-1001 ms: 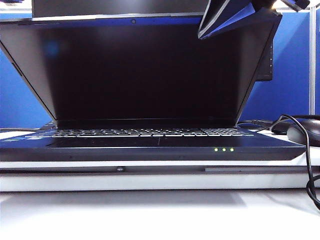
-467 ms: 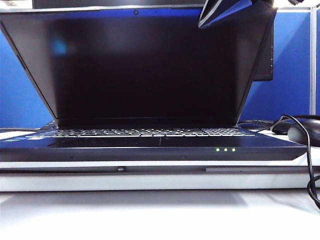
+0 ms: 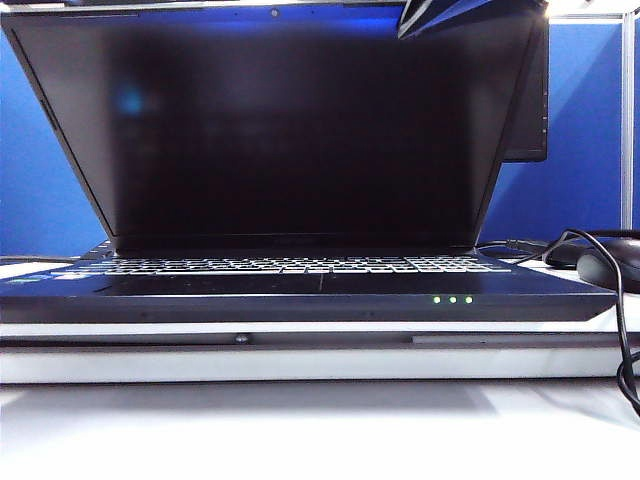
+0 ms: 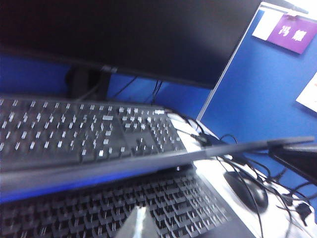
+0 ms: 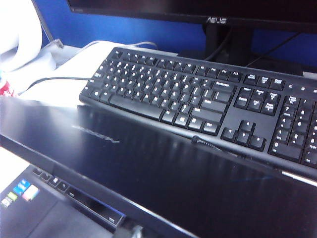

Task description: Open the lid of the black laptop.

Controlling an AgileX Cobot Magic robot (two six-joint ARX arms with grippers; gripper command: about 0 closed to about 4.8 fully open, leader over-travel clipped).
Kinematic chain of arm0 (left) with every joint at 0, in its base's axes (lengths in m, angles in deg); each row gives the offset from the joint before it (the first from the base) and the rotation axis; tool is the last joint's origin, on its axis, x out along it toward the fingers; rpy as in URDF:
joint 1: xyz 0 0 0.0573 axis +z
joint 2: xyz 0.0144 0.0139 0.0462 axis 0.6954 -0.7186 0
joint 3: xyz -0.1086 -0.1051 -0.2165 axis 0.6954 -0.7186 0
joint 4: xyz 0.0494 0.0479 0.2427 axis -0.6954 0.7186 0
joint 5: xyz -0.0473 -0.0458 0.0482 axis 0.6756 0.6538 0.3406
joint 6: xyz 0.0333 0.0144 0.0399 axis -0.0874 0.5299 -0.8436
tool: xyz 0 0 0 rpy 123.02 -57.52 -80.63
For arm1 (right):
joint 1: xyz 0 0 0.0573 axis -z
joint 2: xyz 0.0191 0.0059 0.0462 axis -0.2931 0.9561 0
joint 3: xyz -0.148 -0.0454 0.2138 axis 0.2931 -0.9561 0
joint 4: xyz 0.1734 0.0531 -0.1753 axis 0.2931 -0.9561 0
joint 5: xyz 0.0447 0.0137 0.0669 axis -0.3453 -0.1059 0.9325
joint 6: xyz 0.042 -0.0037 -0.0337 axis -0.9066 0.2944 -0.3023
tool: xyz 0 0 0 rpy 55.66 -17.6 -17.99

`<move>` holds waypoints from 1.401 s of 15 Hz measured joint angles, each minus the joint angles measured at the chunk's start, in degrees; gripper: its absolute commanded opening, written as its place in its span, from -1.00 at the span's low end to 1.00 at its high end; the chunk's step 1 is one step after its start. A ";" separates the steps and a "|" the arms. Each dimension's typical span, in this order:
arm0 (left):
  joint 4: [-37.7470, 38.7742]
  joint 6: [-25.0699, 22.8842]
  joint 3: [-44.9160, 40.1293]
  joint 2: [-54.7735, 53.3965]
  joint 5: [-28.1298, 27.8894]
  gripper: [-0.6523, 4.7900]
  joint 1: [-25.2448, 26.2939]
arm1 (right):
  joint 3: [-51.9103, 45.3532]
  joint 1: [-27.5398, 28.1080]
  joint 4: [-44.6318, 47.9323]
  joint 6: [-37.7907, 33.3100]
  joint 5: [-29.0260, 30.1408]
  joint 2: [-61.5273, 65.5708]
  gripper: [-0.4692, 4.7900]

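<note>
The black laptop (image 3: 320,290) sits facing me with three green LEDs lit on its front edge. Its lid (image 3: 290,130) stands raised past halfway, screen dark, and its top edge touches the top of the exterior view. A dark part of my right gripper (image 3: 445,15) shows at the lid's upper edge, right of the middle. In the right wrist view a fingertip (image 5: 131,230) sits just under the lid's (image 5: 173,168) free edge. My left gripper (image 4: 136,224) shows one pale tip over the laptop's keys, below the lid edge (image 4: 148,161).
Behind the laptop lie a separate black keyboard (image 5: 198,99) and an ASUS monitor (image 5: 218,10). A black mouse (image 3: 610,265) with looping cable lies right of the laptop. A blue partition (image 3: 580,130) stands behind. White table (image 3: 300,420) lies in front.
The lid has swung further up, its top edge climbing to the frame's top. The gripper at its upper right has risen with it and is mostly out of frame.
</note>
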 measured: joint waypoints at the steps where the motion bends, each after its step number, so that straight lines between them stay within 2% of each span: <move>1: -2.51 -0.22 0.02 -3.06 -0.02 -0.78 0.00 | 0.00 0.04 0.87 0.02 -0.15 0.00 -0.84; 5: -8.35 -0.55 0.04 -6.23 -0.52 -0.78 0.00 | 2.69 0.11 0.33 2.58 -1.01 0.24 -0.84; 8: -9.66 -1.99 0.07 -6.91 -2.38 -0.78 0.28 | 5.46 1.51 8.46 3.80 -2.67 -1.03 -0.84; 11: -9.88 -2.67 0.15 -7.74 -2.82 -0.78 0.28 | 4.87 1.66 4.46 3.85 -1.31 0.24 -0.84; 14: -9.66 -2.69 3.45 -7.69 1.77 -0.78 0.24 | 4.96 1.46 5.03 3.82 1.03 -0.50 -0.84; 16: -6.54 -3.50 8.22 -7.74 7.67 -0.78 0.31 | 5.40 1.46 3.21 3.50 7.54 -1.62 -0.84; 17: -1.07 -4.74 12.24 -7.69 13.16 -0.78 0.31 | 6.73 1.46 -0.17 3.32 11.52 -2.29 -0.84; 19: 10.71 -7.17 17.51 -7.56 26.62 -0.78 0.31 | 8.00 0.68 -7.28 3.21 18.62 -5.25 -0.84; 20: 17.09 -7.67 19.93 -7.69 36.41 -0.78 0.24 | 8.55 0.70 -10.58 2.67 25.94 -7.78 -0.84; 21: 19.89 -7.72 20.31 -7.56 42.36 -0.78 0.26 | 8.70 0.70 -12.33 1.40 29.75 -9.03 -0.84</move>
